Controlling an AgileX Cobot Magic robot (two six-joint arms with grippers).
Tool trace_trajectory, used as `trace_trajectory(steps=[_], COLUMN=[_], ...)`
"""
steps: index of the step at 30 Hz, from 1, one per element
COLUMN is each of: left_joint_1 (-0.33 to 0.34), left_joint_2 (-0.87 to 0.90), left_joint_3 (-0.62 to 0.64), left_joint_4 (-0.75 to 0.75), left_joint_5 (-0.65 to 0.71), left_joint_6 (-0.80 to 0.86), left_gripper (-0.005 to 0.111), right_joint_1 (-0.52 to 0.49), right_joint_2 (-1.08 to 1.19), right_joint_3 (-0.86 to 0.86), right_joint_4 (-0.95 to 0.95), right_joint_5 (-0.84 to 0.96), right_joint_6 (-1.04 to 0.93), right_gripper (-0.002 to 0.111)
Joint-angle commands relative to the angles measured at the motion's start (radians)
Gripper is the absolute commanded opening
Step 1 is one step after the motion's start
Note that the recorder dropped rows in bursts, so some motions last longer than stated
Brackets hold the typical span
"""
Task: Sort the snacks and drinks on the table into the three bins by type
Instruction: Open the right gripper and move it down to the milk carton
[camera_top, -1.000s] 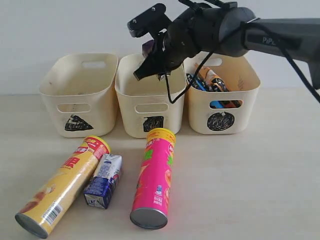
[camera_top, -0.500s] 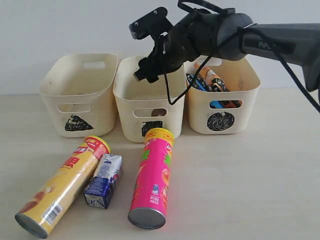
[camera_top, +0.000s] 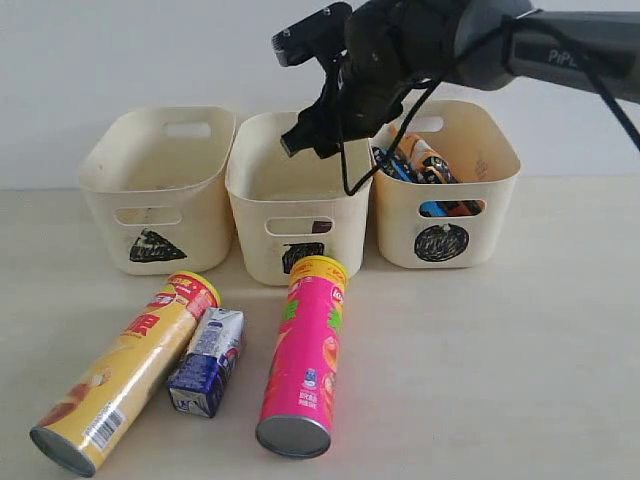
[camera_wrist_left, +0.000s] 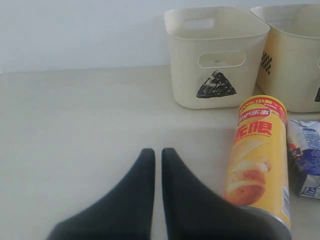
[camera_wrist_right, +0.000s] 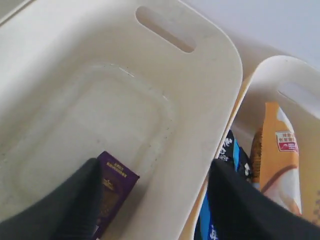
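Over the middle bin (camera_top: 262, 200), right fingers (camera_wrist_right: 75, 210) parted.

Dark grey tubular right arm (camera_top: 570, 55) w/ white "PiP" lettering, looped black cables (camera_top: 345, 180), boxy black cam (camera_top: 310, 32) (wrist-mounted); left gripper fingers (camera_wrist_left: 132, 200) matte black, tapered.

Colour notes: bench and bins

Bench (camera_top: 520, 380) pale beige, faint wood grain. Triangle bin (camera_top: 160, 185), square bin (camera_top: 290, 200) and circle bin (camera_top: 450, 210) all cream, each shape a black scribble. Yellow tube (camera_top: 125, 370): red top band, red lettering, grey metal end. Pink-red tube (camera_top: 305, 355): yellow-and-red top band, green print, grey metal end. Blue-and-white carton (camera_top: 208, 360): white top, dark blue base. Purple carton (camera_wrist_right: 112, 192) dark with pale lettering. Orange bag (camera_wrist_right: 280, 150) with white label patch. Blue bag (camera_top: 437, 209) bright blue. Left end effector (camera_wrist_left: 157, 152) and right end effector (camera_wrist_right: 155, 165) black.
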Motion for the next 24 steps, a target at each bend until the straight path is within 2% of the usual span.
trace_trajectory(steps=[1,4,11,24], left_joint_1=[0.004,0.004,0.004,0.004], left_joint_2=[-0.004,-0.004,-0.004,-0.004], left_joint_3=[-0.002,-0.002,-0.002,-0.002], left_joint_4=[-0.007,-0.007,-0.007,-0.007], left_joint_5=[-0.012,-0.012,-0.012,-0.012], left_joint_6=[0.000,0.000,0.000,0.000], left_gripper=[0.004,0.004,0.004,0.004], right_joint_1=[0.040,0.070,0.137,0.302], right_joint_2=[-0.043,-0.050,-0.060,-0.069], right_joint_3=[-0.004,-0.004,-0.004,-0.003], right_joint_4=[0.017,0.017,0.027,0.110], right_joint_5=[0.099,0.162,0.286,0.390], right_joint_6=[-0.029,-0.029,-0.029,0.000], right_gripper=[0.022,0.000,0.000,0.000])
